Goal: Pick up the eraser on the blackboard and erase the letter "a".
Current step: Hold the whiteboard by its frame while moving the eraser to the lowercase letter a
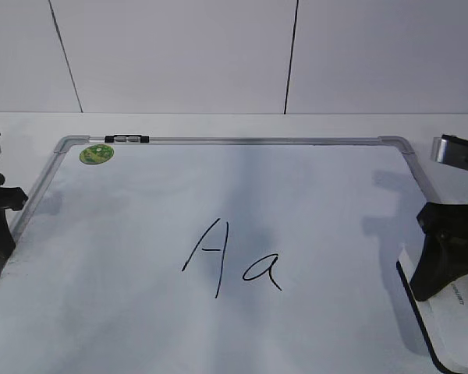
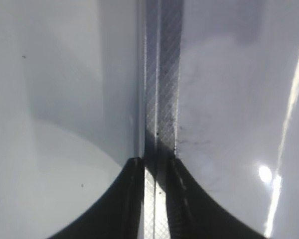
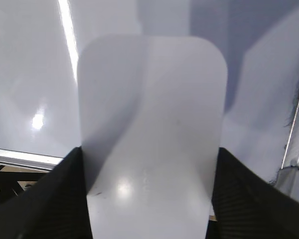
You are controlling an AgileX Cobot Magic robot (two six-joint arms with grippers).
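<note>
Your right tool (image 3: 149,199) straddles the eraser (image 3: 152,124), fingers touching both sides, gripping it on the blackboard (image 1: 140,234).

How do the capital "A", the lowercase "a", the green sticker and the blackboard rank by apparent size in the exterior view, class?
1. blackboard
2. capital "A"
3. lowercase "a"
4. green sticker

The "a" and the sticker look close in size; the sticker lies farther from the camera, so that ranking is unsure.

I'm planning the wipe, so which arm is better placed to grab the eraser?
The right. The right gripper already straddles the eraser at the blackboard corner, while the left gripper sits over the left frame edge.
</note>
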